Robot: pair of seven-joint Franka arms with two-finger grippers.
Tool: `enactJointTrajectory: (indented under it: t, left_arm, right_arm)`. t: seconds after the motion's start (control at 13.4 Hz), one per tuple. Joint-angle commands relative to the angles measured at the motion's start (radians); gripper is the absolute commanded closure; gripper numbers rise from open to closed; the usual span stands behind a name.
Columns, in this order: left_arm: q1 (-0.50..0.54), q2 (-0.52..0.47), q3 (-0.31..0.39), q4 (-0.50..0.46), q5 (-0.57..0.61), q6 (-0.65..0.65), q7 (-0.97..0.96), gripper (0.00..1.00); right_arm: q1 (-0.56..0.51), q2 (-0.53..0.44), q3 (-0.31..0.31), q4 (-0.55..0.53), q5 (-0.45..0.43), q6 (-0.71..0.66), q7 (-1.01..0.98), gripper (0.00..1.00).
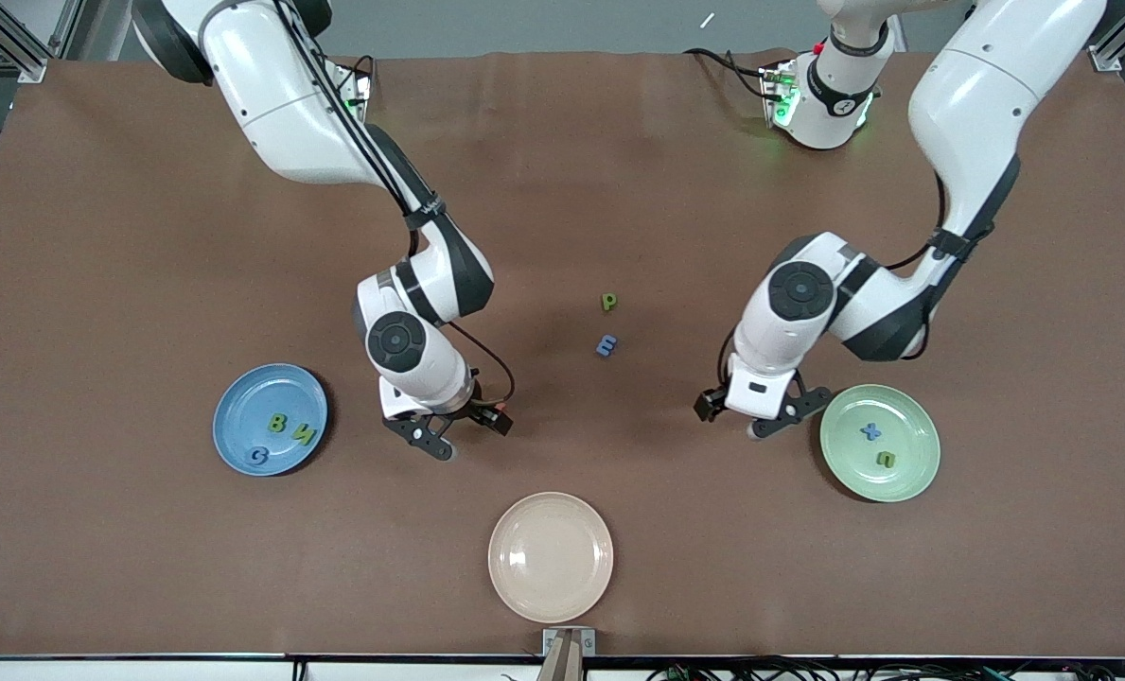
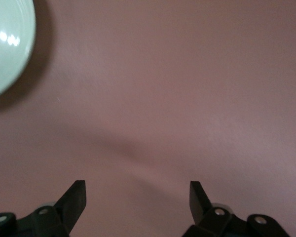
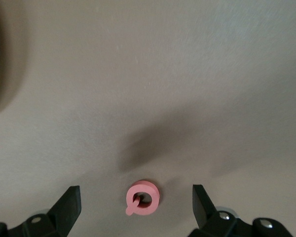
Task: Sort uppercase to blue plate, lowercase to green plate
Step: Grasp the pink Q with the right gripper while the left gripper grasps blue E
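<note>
The blue plate [image 1: 259, 388] holds the green B [image 1: 278, 423], green N [image 1: 304, 435] and blue G [image 1: 257, 457]. The green plate [image 1: 912, 426] holds the blue x [image 1: 870, 431] and green n [image 1: 887, 460]. The green p [image 1: 609, 302] and blue m [image 1: 606, 346] lie on the mat mid-table. My right gripper [image 1: 448, 430] is open beside the blue plate. In the right wrist view it [image 3: 135, 191] is over the red Q [image 3: 144, 197], which lies flat between its jaws, untouched. My left gripper [image 1: 756, 416] [image 2: 137, 186] is open and empty over bare mat beside the green plate [image 2: 5, 44].
A beige plate [image 1: 551, 556] sits empty near the table's front edge, between the two other plates. The brown mat [image 1: 562, 189] covers the whole table. The red Q is hidden under the right hand in the front view.
</note>
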Motion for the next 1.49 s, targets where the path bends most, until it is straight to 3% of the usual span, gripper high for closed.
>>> enactJointTrajectory:
  t: [0.0, 0.15, 0.3, 0.45, 0.75, 1.05, 1.42]
  left_arm:
    - [-0.069, 0.031, 0.005, 0.027, 0.014, -0.009, -0.133, 0.09]
    - [-0.111, 0.057, 0.007, 0.050, 0.002, -0.007, -0.207, 0.12]
    - [-0.175, 0.095, 0.013, 0.079, 0.000, -0.007, -0.289, 0.15]
    - [-0.239, 0.140, 0.022, 0.122, 0.002, -0.007, -0.401, 0.17]
    - [-0.263, 0.175, 0.022, 0.136, -0.024, -0.010, -0.485, 0.19]
    - [-0.298, 0.195, 0.023, 0.136, -0.075, -0.015, -0.521, 0.23]
    - [-0.313, 0.200, 0.023, 0.133, -0.075, -0.059, -0.577, 0.27]
  right_arm:
    - [0.031, 0.020, -0.014, -0.010, 0.010, 0.027, 0.017, 0.05]
    - [0.037, 0.025, -0.016, -0.021, 0.010, 0.039, 0.017, 0.12]
    - [0.039, 0.025, -0.016, -0.024, 0.010, 0.039, 0.017, 0.27]
    - [0.037, 0.025, -0.016, -0.024, 0.002, 0.039, 0.017, 0.48]
    - [0.034, 0.024, -0.016, -0.022, 0.002, 0.034, 0.015, 0.96]
    - [-0.016, -0.012, -0.019, 0.001, 0.001, -0.040, -0.037, 1.00]
    - [-0.183, -0.077, -0.019, 0.035, 0.001, -0.223, -0.355, 1.00]
